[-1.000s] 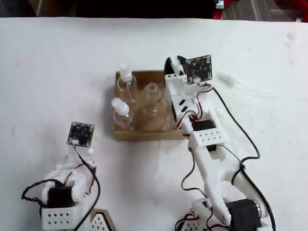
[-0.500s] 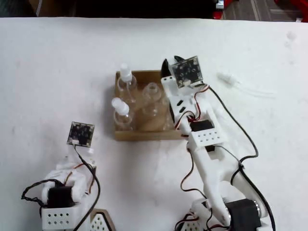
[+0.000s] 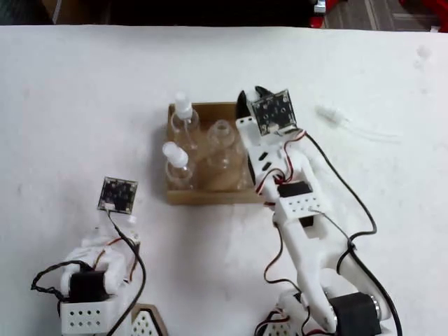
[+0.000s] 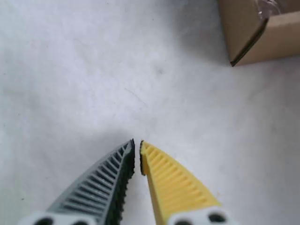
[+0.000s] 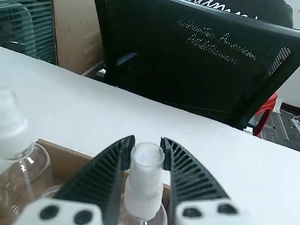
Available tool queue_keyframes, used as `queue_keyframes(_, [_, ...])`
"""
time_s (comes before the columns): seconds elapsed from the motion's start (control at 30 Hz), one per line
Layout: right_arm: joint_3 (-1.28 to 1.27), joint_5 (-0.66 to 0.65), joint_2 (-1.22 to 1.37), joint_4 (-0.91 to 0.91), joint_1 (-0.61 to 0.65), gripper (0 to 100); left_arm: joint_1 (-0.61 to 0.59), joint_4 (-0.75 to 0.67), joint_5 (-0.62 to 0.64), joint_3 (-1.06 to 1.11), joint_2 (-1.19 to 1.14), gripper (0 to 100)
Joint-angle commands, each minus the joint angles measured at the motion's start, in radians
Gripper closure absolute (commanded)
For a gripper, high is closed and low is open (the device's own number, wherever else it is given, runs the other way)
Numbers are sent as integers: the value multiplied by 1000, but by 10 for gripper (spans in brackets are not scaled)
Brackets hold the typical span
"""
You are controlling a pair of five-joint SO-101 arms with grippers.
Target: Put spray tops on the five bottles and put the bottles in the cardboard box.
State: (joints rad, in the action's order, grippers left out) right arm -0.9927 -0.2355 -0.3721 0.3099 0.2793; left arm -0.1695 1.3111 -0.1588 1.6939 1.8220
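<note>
The right pincer [image 5: 144,143] clamps the white top of a held bottle [image 5: 143,173] at the cardboard box's [image 3: 203,196] 3 o'clock edge. Inside, two capped bottles [image 3: 183,119] stand at 9 o'clock, with an uncapped bottle [image 3: 221,136] mid-box. A loose spray top [image 3: 334,115] lies on the white table [image 3: 84,91] farther toward 3 o'clock. The left pincer [image 4: 137,146], closed and empty, sits at 7 o'clock. A black chair [image 5: 211,56] stands past the far edge.

White table [image 3: 84,84] bears a cardboard box [image 3: 210,197] and loose spray top [image 3: 334,116].
</note>
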Motion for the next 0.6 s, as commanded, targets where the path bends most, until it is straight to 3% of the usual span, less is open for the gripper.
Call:
queue_keyframes(0.0, [-21,-17,-19,62,4,982,13,-23,-6,-2,8,975])
queue_keyframes(0.2, [-86,-15,-16,188,4,982,13,-23,-6,-2,8,975])
queue_keyframes(0.57, [-52,-15,116,219,5,982,13,-23,-6,-2,8,975])
